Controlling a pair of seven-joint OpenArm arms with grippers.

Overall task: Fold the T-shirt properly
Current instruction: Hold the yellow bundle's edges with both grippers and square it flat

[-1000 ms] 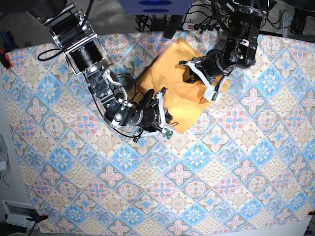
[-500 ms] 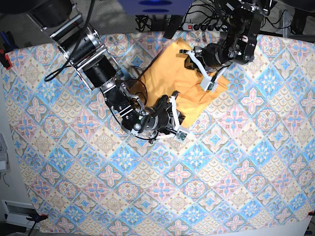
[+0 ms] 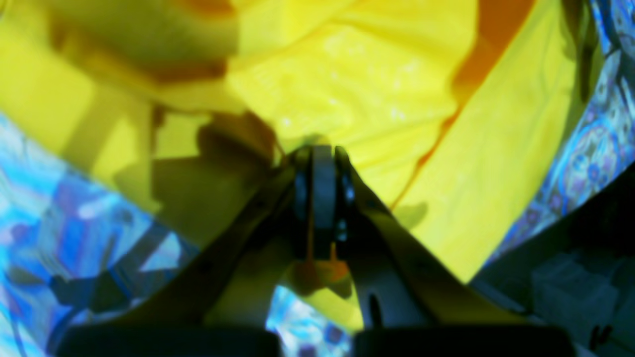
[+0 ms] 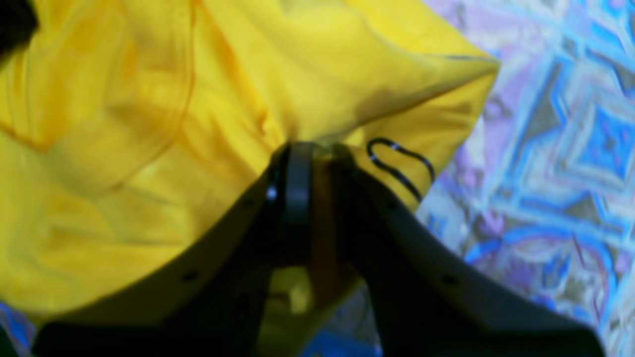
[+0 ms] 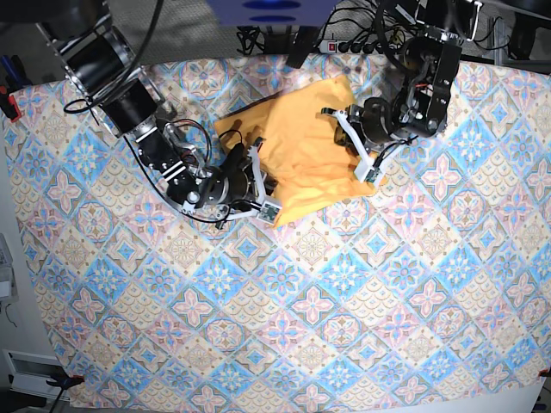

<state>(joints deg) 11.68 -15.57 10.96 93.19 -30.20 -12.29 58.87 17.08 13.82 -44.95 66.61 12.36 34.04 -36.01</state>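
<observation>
The pale yellow-orange T-shirt (image 5: 301,159) lies bunched on the far middle of the table. My right gripper (image 5: 261,185), on the base view's left, is shut on the shirt's near-left edge. In the right wrist view its jaws (image 4: 310,153) pinch the T-shirt (image 4: 149,148) just beside the small black loop mark (image 4: 402,168). My left gripper (image 5: 355,148), on the base view's right, is shut on the shirt's right edge. The left wrist view shows the gripper (image 3: 322,163) closed on a fold of the T-shirt (image 3: 372,89).
The blue-pink patterned tablecloth (image 5: 344,284) covers the whole table. A power strip and cables (image 5: 344,43) lie behind the far edge. A red clamp (image 5: 9,103) holds the cloth at the left edge.
My right gripper swung forward-right and has now drawn back to the left with the shirt's edge, dragging the cloth leftward. My left gripper dipped slightly toward the near side, still holding.
</observation>
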